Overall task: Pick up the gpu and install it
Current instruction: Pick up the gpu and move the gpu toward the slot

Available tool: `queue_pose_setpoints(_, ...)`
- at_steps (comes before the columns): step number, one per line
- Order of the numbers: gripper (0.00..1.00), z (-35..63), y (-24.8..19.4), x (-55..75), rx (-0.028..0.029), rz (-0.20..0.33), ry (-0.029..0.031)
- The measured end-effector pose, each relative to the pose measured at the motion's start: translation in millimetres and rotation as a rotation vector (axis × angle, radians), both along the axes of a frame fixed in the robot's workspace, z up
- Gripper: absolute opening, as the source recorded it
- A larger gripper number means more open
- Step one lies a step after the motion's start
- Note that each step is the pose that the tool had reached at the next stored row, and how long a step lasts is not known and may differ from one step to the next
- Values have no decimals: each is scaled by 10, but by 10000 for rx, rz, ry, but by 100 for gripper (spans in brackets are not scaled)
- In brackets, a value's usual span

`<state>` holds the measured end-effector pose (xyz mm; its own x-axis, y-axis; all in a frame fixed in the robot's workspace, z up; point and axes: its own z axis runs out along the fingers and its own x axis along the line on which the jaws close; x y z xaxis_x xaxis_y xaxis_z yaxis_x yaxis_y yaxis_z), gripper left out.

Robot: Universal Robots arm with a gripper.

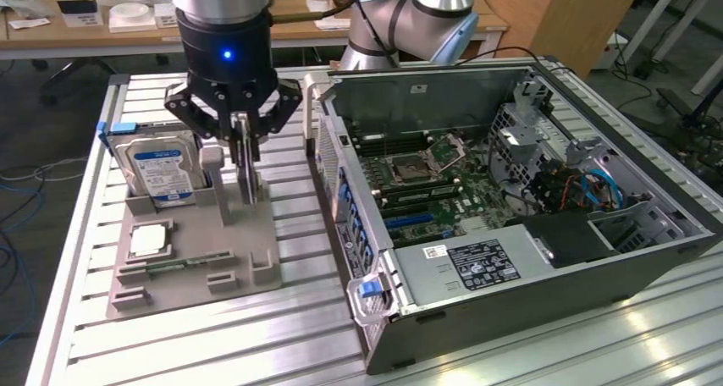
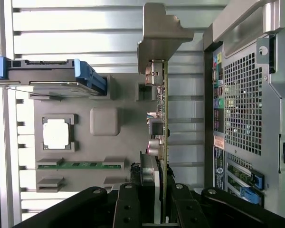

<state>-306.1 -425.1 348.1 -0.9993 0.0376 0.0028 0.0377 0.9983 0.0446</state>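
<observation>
Two fingers [image 2: 127,210] tight around one upright gpu [image 2: 164,109]

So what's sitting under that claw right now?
A thin circuit card, the gpu, stands on edge on the grey tray, gripped near its top by the claw. The claw covers the card's upper part; its bottom edge cannot be seen.
</observation>
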Motion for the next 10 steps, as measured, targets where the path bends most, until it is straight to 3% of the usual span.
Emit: queue_pose_setpoints(10, 28, 209, 0, 0, 0, 0, 0)
